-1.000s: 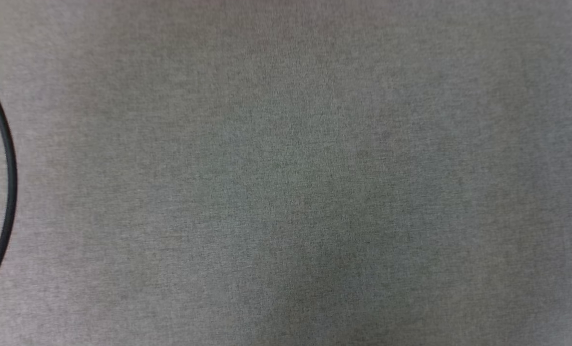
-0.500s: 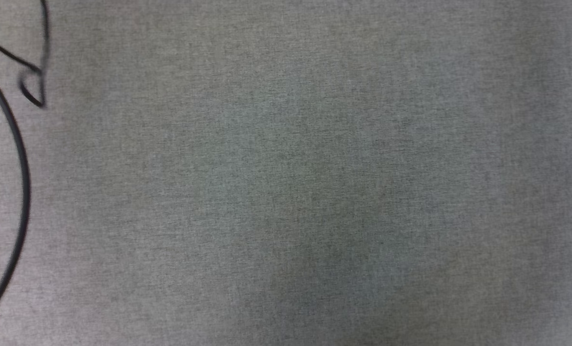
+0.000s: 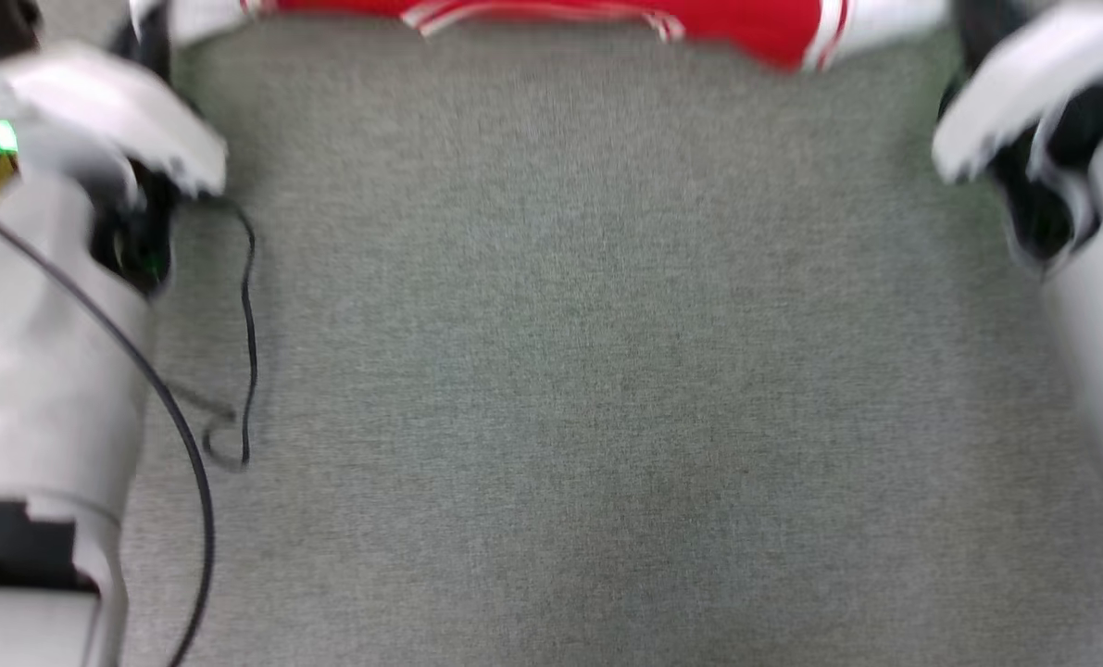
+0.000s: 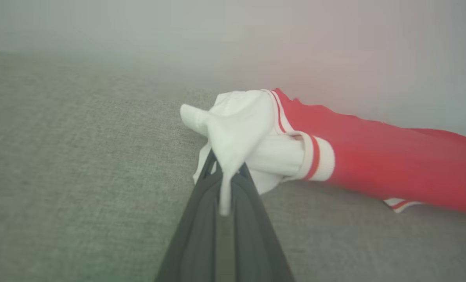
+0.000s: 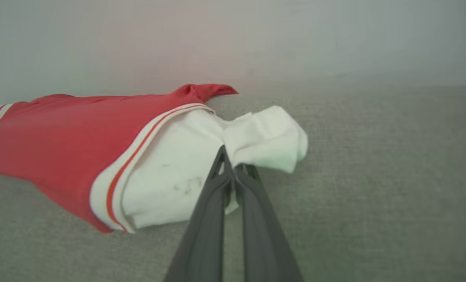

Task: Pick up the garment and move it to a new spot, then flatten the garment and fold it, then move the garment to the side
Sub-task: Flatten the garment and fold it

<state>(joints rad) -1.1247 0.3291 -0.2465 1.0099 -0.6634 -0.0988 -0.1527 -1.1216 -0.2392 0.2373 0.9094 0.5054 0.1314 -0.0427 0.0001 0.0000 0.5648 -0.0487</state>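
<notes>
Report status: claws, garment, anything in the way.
Left claw shut on one white sleeve of garment. Right claw shut on the other sleeve. Garment strung between them over grey surface. Black cable loose by left arm, off the garment.

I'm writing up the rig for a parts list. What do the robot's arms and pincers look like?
Both arms are pale grey-white rounded shells with black joints: left arm, right arm. A thin black cable loops along the left one, which also carries a small green light. The left pincer and right pincer each have two long, dark grey, tapering fingers.
</notes>
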